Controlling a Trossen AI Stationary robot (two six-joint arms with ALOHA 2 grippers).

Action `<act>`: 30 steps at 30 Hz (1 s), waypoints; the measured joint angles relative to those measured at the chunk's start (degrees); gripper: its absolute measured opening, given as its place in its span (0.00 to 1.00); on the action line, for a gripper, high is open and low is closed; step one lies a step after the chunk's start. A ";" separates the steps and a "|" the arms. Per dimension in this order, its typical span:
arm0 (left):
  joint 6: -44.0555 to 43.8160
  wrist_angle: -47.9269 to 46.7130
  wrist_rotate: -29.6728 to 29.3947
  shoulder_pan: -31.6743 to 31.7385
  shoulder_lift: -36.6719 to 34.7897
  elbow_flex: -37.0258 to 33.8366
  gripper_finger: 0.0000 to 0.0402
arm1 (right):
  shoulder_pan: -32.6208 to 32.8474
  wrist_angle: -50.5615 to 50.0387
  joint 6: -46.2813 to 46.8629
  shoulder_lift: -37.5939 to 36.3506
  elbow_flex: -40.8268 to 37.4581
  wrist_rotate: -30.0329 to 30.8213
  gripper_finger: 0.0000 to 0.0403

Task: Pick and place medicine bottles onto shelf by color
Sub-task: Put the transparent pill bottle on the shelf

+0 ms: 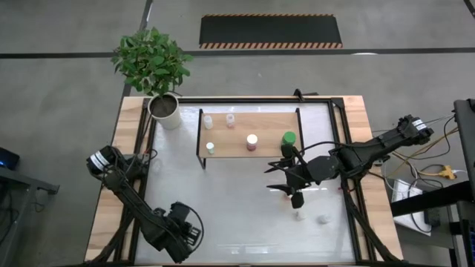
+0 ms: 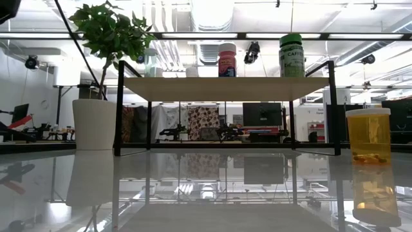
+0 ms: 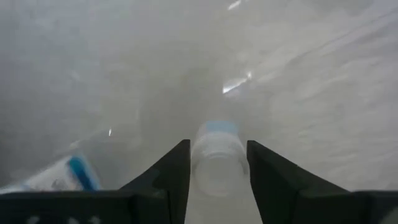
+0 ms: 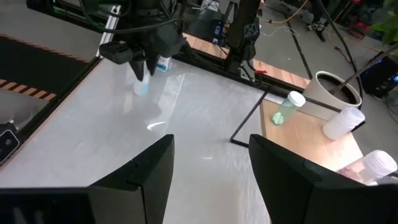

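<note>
While the table [image 1: 245, 222] lies mostly bare in front, the shelf [image 1: 263, 142] carries five bottles, the green-capped one [image 1: 289, 139] at its edge. Right gripper [image 1: 291, 182] hangs spread; left gripper [image 3: 217, 165] pinches a white-capped clear bottle [image 3: 217, 158].

"CAP…" on green-capped bottle [image 2: 291, 55]

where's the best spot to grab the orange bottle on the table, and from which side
Grip the orange bottle across its straight round body, just under the white cap, probably coming down from above: it stands upright on the table, and the wider cap gives a lip against slipping. The open right gripper looks free; the left gripper is shut on a clear bottle.
</note>
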 joint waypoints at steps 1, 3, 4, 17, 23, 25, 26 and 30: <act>0.62 0.08 -1.09 0.24 0.00 0.00 0.30 | 0.00 -0.02 0.37 0.00 -0.01 0.00 0.49; 2.49 0.20 -3.75 1.01 0.00 0.08 0.30 | 0.00 0.00 0.52 0.00 -0.02 0.00 0.49; 4.03 0.20 -5.00 1.76 0.00 0.19 0.30 | 0.00 0.00 0.52 0.00 -0.02 0.02 0.49; 51.32 18.37 -9.17 20.58 0.00 0.35 0.30 | 0.04 -4.86 5.86 -0.19 0.35 -0.02 0.49; 65.33 26.03 -6.73 26.76 0.00 0.35 0.30 | 0.31 -13.36 15.09 -0.39 0.35 -0.04 0.49; 67.09 26.70 -6.37 27.75 0.32 0.35 0.30 | 0.76 -15.73 17.75 -0.39 0.30 -0.02 0.49; 67.83 26.87 -5.74 28.05 0.50 0.35 0.30 | 1.07 -16.79 18.98 -0.39 0.25 -0.03 0.49; 68.18 27.05 -4.17 28.49 2.06 0.35 0.30 | 2.45 -18.66 22.43 -0.39 -0.45 -0.04 0.49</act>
